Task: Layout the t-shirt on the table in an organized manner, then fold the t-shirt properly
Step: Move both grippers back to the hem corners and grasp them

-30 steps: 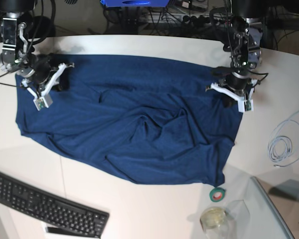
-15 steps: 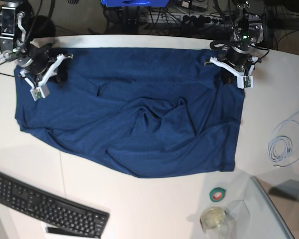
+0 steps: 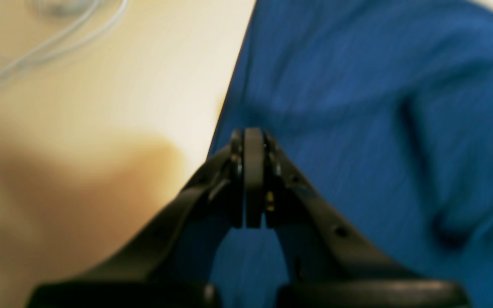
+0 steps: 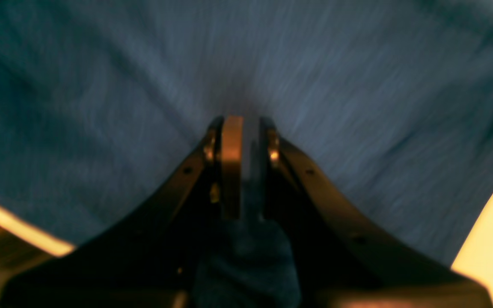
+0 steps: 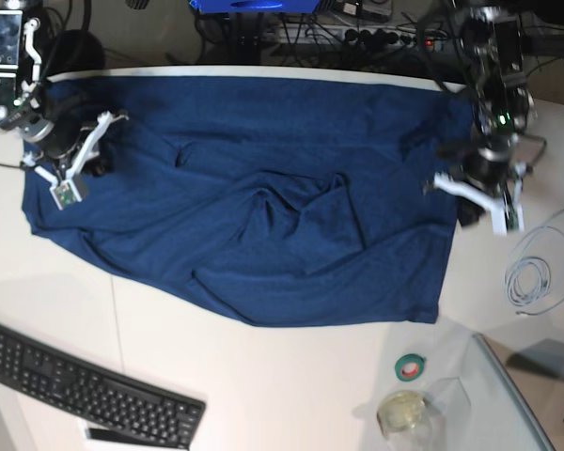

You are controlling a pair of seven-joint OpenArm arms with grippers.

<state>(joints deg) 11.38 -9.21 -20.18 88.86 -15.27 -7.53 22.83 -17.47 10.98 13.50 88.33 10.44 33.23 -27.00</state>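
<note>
Base view: 1 t-shirt point(image 5: 254, 197) on table point(image 5: 291, 395); 2 grippers; right gripper point(image 4: 242, 128) pinching t-shirt fabric; left gripper point(image 3: 253, 137) closed, empty.

The t-shirt point(image 5: 254, 207) is plain dark navy cloth, spread wide across the upper half of the base view, its far edge running along the table's point(image 5: 291, 385) curved far edge and its near hem slanting down toward the lower centre. It lies mostly flat but rumpled, with creases and a raised fold bunched near its middle. The table is smooth and white, with a black keyboard, a green tape roll and a glass jar in front of the shirt and a coiled cable at the right side of the frame.
</note>
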